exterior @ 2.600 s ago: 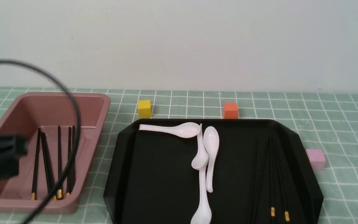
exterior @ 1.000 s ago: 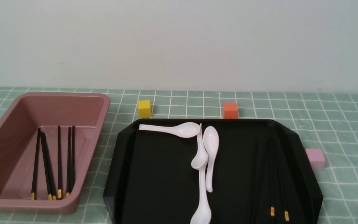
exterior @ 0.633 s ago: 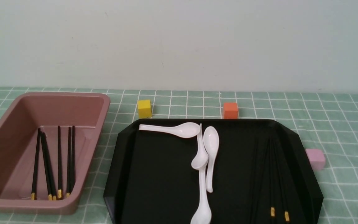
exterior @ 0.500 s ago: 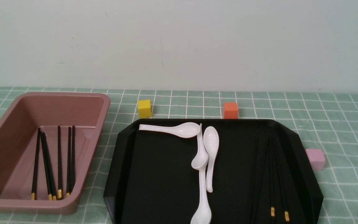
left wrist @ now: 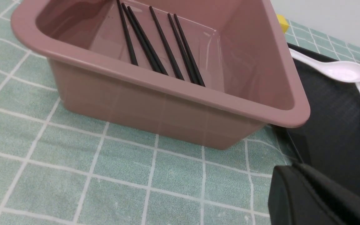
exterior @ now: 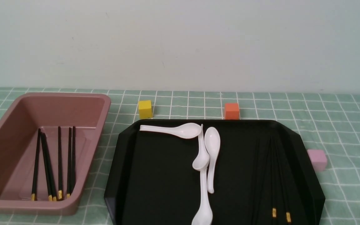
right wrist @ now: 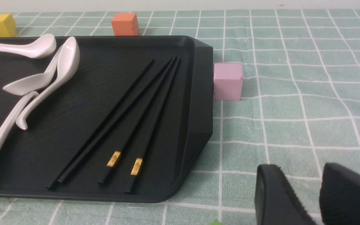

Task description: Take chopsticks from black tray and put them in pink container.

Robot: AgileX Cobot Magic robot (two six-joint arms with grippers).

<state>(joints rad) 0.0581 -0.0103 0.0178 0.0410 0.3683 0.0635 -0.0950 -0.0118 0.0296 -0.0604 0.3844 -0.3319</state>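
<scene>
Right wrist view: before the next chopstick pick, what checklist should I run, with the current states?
1. Long thin black chopsticks on the glossy rectangular black tray: ok, several lie near its right rim.
2. White plastic spoons clear of them: ok, apart.
3. Deep dusty-pink plastic container has room: ok, its sticks lie flat.
4. Right pincer empty: ok, nothing between its fingers.
5. Left pincer open: cannot tell, only a black edge shows.

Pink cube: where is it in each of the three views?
Front: the pink cube sits just off the right rim of the black tray.
Left wrist: not in view.
Right wrist: the cube sits against the tray's rim.
Shared landmark: the orange cube behind the tray.
</scene>
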